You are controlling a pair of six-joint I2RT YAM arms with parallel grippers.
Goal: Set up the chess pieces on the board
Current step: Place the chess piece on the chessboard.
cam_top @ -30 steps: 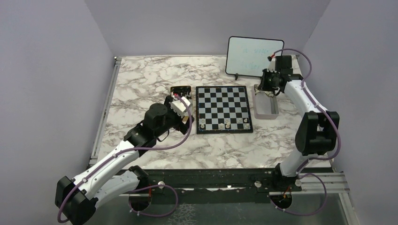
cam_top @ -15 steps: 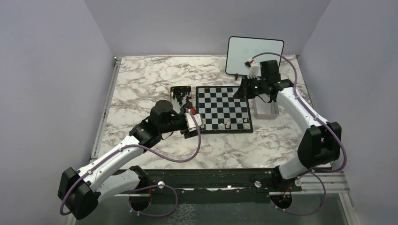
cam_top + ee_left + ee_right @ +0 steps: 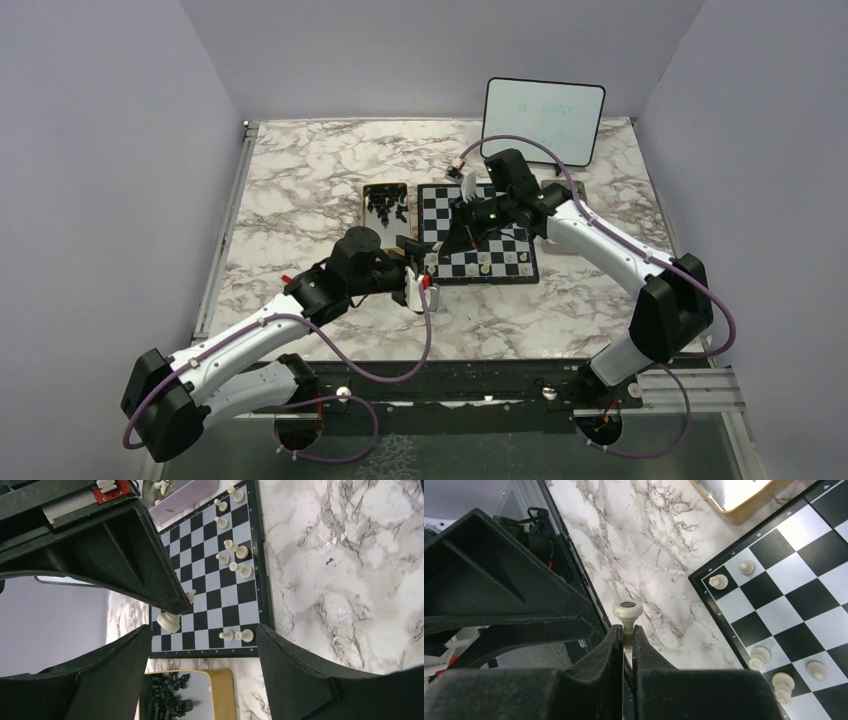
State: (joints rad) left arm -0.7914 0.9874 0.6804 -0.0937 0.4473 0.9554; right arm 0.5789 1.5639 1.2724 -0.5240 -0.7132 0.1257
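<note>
The board (image 3: 476,232) lies flat mid-table, with a few cream chess pieces (image 3: 484,266) along its near row. My right gripper (image 3: 462,212) hovers over the board's left part, shut on a cream piece (image 3: 627,611) whose round base sticks out past the fingertips (image 3: 616,632). The left wrist view shows that held piece (image 3: 169,621) above the board (image 3: 215,575), where several cream pieces (image 3: 235,550) stand. My left gripper (image 3: 418,266) is open and empty by the board's near-left corner; its jaws stand wide apart in the left wrist view (image 3: 202,630).
A gold tray of black pieces (image 3: 385,203) sits left of the board and also shows in the left wrist view (image 3: 170,700). A lilac tray with cream pieces (image 3: 185,500) lies right of the board. An upright whiteboard (image 3: 543,120) stands at the back.
My right gripper has swung left from the tray beside the board to above the board, carrying a cream piece. My left gripper has moved from the gold tray to the board's near-left corner.
</note>
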